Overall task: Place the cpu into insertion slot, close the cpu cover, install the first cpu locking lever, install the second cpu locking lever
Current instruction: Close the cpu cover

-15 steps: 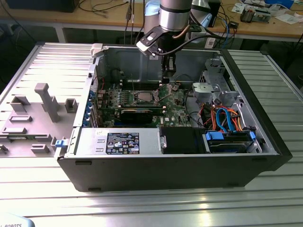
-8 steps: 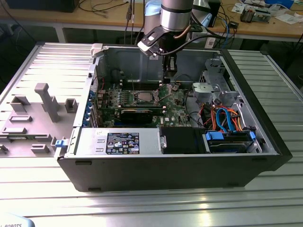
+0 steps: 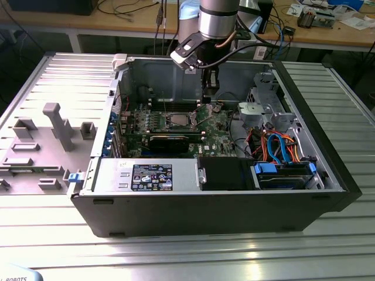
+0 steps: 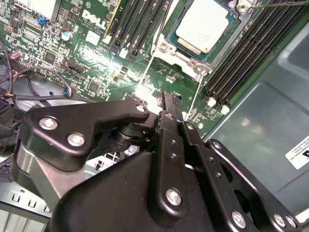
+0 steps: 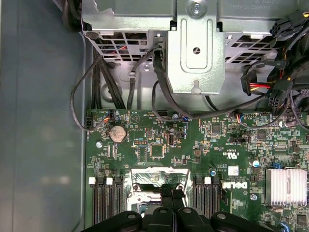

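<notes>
At the exterior view's left, a grey moulded plastic holder tray [image 3: 35, 146] lies on the ribbed metal counter [image 3: 351, 105]. Beside it is an open black computer case [image 3: 205, 211] with a green circuit board [image 3: 220, 126] inside. The small square cpu with its silvery-grey top [image 3: 177, 120] sits in the silver-rimmed insertion slot [image 4: 190, 57] on that board. Just to the exterior view's right of the chip hangs the black end effector [image 3: 210, 82]. It hovers over the board near the slot and is apart from the chip. Both wrist views show its fingers [image 5: 166, 194] drawn together with nothing between them. Blue and orange cables [image 3: 278, 146] lie furthest right.
</notes>
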Controlling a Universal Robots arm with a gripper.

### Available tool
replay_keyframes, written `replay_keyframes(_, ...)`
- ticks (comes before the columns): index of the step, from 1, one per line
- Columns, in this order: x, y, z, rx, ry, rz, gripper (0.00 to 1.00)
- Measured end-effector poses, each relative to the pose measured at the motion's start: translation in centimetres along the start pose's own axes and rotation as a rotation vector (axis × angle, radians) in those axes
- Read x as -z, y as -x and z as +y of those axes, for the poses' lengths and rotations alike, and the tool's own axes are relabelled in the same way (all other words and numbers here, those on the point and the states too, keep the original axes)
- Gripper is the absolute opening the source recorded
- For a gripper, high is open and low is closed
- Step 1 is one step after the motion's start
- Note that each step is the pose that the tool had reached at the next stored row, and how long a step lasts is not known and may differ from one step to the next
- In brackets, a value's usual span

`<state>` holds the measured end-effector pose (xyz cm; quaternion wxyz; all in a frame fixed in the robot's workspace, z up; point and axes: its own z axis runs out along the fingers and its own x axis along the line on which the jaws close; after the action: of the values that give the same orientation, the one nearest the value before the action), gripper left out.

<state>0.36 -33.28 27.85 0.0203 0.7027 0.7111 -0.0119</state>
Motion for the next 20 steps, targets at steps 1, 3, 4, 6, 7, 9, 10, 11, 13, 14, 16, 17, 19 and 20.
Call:
replay_keyframes(1, -0.01, 0.0, 0.1, 0.0, 0.0, 0.0001, 0.11)
replay_keyframes(3, -0.01, 0.0, 0.29, 0.0, 0.0, 0.0, 0.11)
replay_keyframes(4, -0.01, 0.0, 0.36, 0.0, 0.0, 0.0, 0.11)
replay_keyframes(6, -0.02, -0.02, 0.56, 0.0, 0.0001, 0.0003, 0.11)
replay_keyframes(7, -0.02, -0.06, 0.72, 0.0, 0.0, 0.0001, 0.11)
replay_keyframes(9, -0.02, -0.09, 0.87, 0.0, 0.0, 0.0001, 0.11)
replay_keyframes(10, -0.02, -0.1, 0.99, 0.0, 0.0001, 0.0001, 0.11)
replay_keyframes(11, -0.02, -0.11, 1.04, 0.0, 0.0, 0.0001, 0.11)
replay_keyframes(13, -0.02, -0.12, 1.07, 0.0, 0.0, 0.0002, 0.11)
replay_keyframes(14, -0.09, -0.12, 1.17, 0.0, 0.0, 0.0001, 0.11)
replay_keyframes(16, -0.17, -0.13, 1.17, 0.0, 0.0, 0.0001, 0.11)
replay_keyframes(17, -0.19, -0.13, 1.17, 0.0, 0.0, 0.0, 0.11)
replay_keyframes(19, -0.2, -0.13, 1.17, 0.0, 0.0, -0.0002, 0.11)
replay_keyframes(20, -0.23, -0.13, 1.19, 0.0, 0.0001, -0.0001, 0.11)
